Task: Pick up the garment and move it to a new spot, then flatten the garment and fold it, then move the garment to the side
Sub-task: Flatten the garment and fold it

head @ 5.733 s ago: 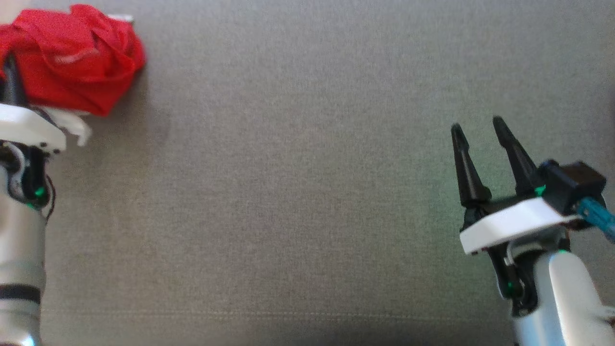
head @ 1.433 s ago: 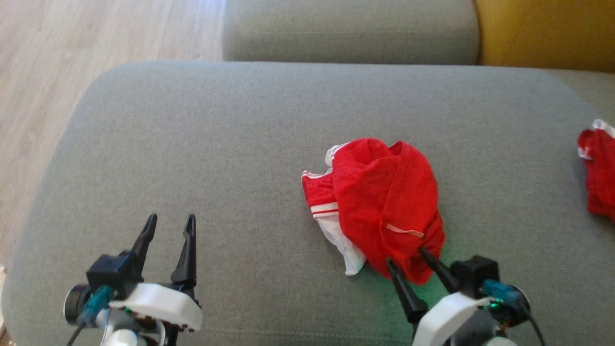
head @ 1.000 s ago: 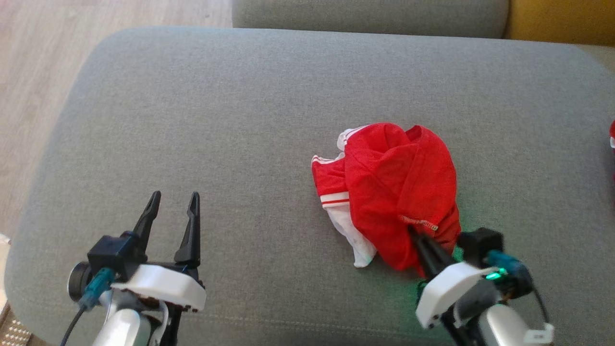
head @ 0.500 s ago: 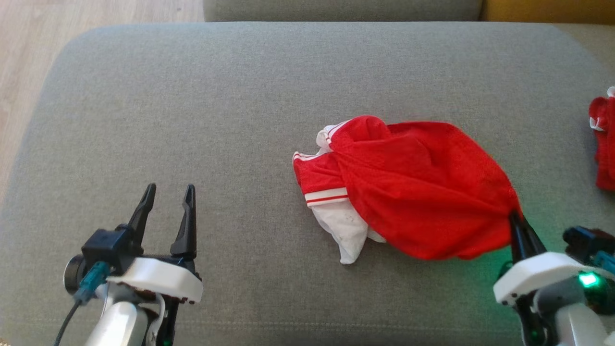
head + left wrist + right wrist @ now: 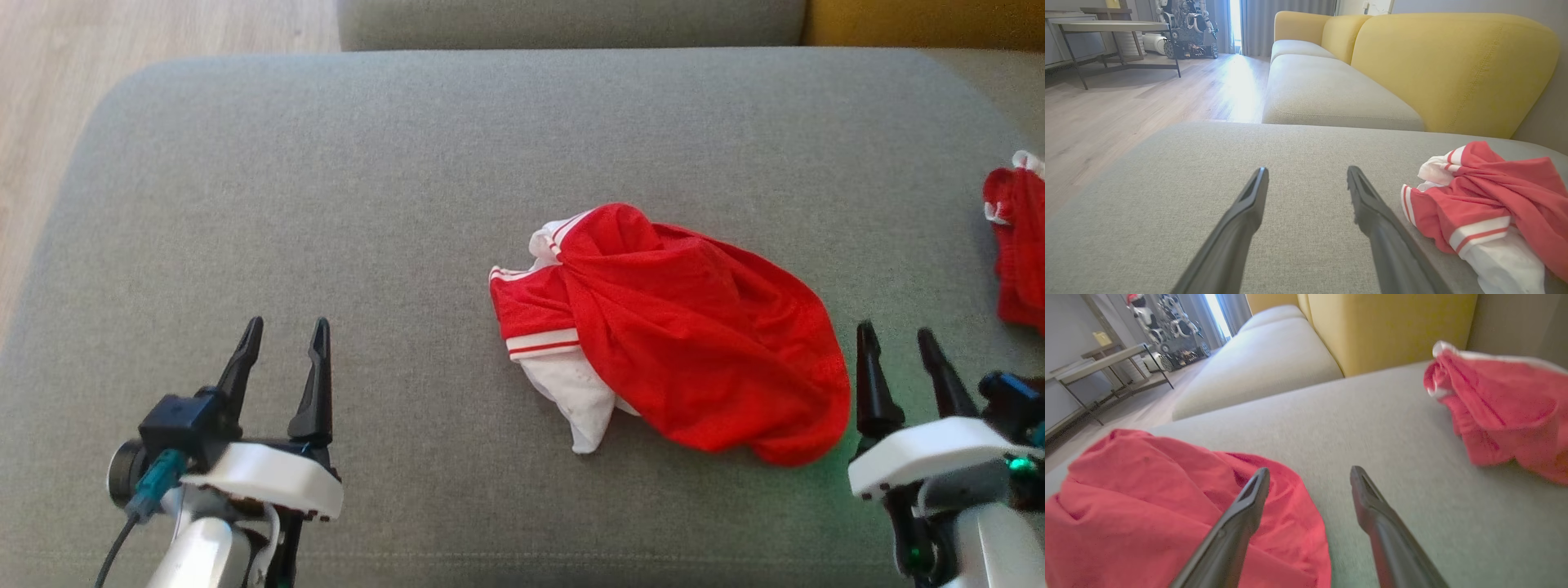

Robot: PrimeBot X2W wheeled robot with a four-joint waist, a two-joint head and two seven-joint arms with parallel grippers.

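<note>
A: Where is the red jersey (image 5: 686, 343) lying, and which way is it running?

B: It is lying crumpled on the grey sofa cushion (image 5: 367, 188), right of the middle. In the head view its long axis is running from upper left to lower right. The white-banded sleeve end is pointing left, and the rounded red bulk is pointing toward the right gripper (image 5: 895, 331).

A: Is that gripper gripping it?

B: No. Its two dark tapered fingers are standing spread with nothing between them, just beside the jersey's lower right edge. In the right wrist view one finger is crossing in front of the red cloth. I cannot tell whether it is touching.

A: And the left gripper (image 5: 286, 324)?

B: It is also spread and empty, hovering over bare cushion well apart from the jersey.

A: How is the fabric looking?

B: It is thin and finely textured, falling in loose twisted folds, with a white panel poking out underneath. The cushion is showing a coarse weave and rounded corners.

A: What are you counting?

B: Two red garments: the jersey, and a second red garment (image 5: 1019, 245) bunching at the cushion's right edge, well apart. There are two grippers and four fingers. A yellow backrest (image 5: 1453, 69) is rising behind.
</note>
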